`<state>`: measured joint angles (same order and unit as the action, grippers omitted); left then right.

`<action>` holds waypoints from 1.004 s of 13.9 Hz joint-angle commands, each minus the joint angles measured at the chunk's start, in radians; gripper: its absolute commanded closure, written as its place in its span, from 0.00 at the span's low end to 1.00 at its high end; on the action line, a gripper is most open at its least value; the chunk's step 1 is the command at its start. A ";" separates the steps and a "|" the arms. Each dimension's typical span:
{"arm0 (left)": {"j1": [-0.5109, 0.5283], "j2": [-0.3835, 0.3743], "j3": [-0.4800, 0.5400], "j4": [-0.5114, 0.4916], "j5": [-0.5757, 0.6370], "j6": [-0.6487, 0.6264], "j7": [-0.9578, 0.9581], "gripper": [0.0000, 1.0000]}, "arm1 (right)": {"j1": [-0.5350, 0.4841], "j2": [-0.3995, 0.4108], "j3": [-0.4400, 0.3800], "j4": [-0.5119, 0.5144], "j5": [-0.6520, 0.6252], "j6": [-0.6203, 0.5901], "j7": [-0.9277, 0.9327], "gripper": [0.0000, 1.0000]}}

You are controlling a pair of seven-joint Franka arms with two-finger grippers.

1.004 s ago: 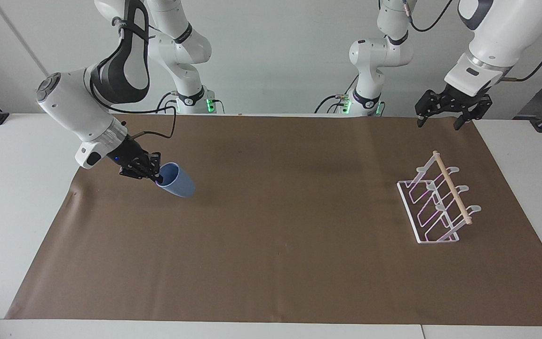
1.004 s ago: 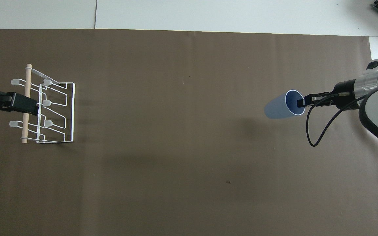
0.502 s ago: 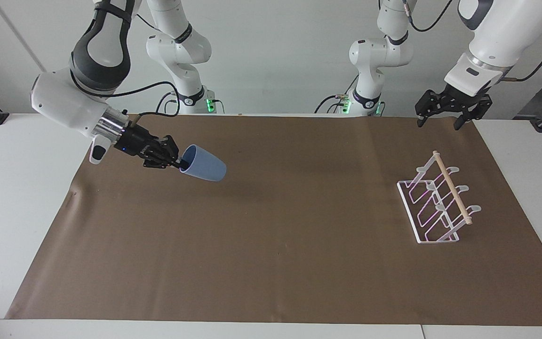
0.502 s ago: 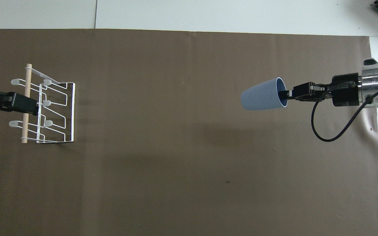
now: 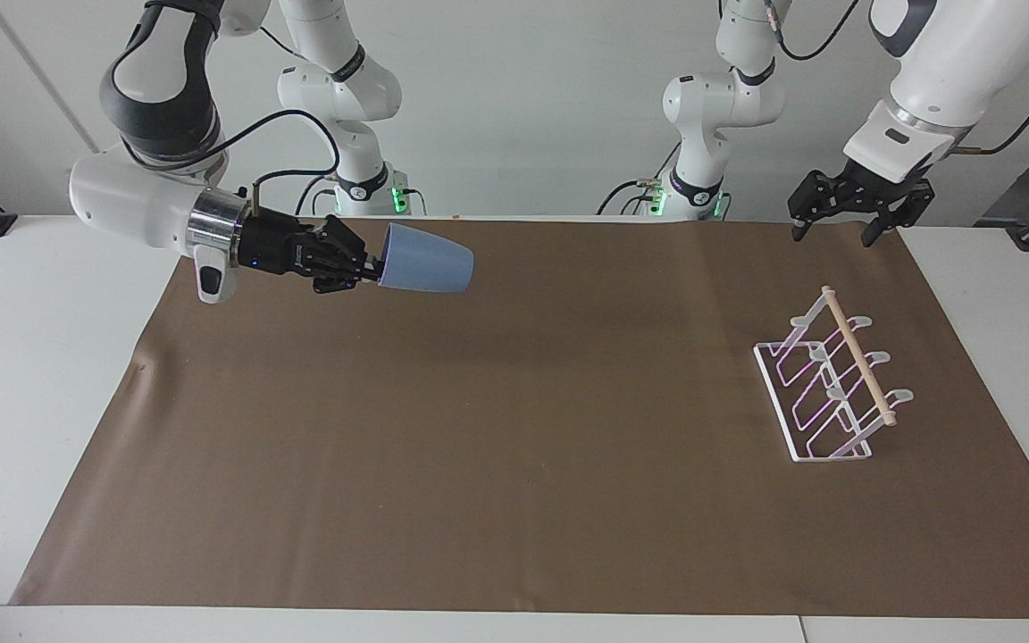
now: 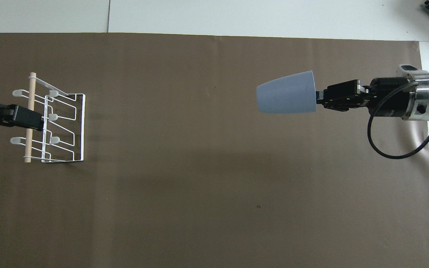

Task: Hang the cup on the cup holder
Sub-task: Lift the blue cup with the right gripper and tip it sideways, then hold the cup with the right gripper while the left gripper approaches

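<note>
The light-blue cup hangs in the air on its side, base pointing toward the left arm's end of the table. My right gripper is shut on the cup's rim, over the brown mat at the right arm's end. The white wire cup holder with its wooden rod stands on the mat at the left arm's end. High above it, apart from it, my left gripper waits open with nothing in it.
A brown mat covers most of the white table. A black cable loops down from the right wrist. The cup's shadow lies on the mat below it.
The right arm has lifted the cup higher off the mat and carried it toward the table's middle, turning it level. The left arm and the cup holder have not moved.
</note>
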<state>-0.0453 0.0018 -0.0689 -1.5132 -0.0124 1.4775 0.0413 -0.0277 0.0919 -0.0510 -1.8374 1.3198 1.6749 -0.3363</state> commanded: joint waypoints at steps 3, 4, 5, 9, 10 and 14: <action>-0.011 -0.031 -0.005 -0.030 -0.014 -0.017 0.012 0.00 | 0.078 -0.044 0.000 -0.059 0.168 0.012 0.117 1.00; -0.013 -0.031 -0.008 -0.025 -0.023 -0.013 0.009 0.00 | 0.097 -0.046 0.000 -0.060 0.186 0.019 0.137 1.00; -0.013 -0.029 -0.009 -0.022 -0.064 -0.013 -0.006 0.00 | 0.113 -0.046 0.000 -0.060 0.199 0.020 0.146 1.00; -0.015 -0.023 -0.063 -0.016 -0.229 0.013 -0.320 0.00 | 0.207 -0.047 0.000 -0.068 0.280 0.130 0.175 1.00; -0.015 -0.022 -0.066 -0.016 -0.283 0.033 -0.401 0.00 | 0.236 -0.047 0.000 -0.068 0.297 0.167 0.175 1.00; -0.013 -0.017 -0.086 -0.018 -0.492 0.127 -0.760 0.00 | 0.285 -0.047 0.000 -0.074 0.312 0.230 0.175 1.00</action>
<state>-0.0527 -0.0042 -0.1599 -1.5129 -0.4285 1.5601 -0.5831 0.2590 0.0744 -0.0489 -1.8764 1.6046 1.8925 -0.1766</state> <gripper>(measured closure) 0.000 0.956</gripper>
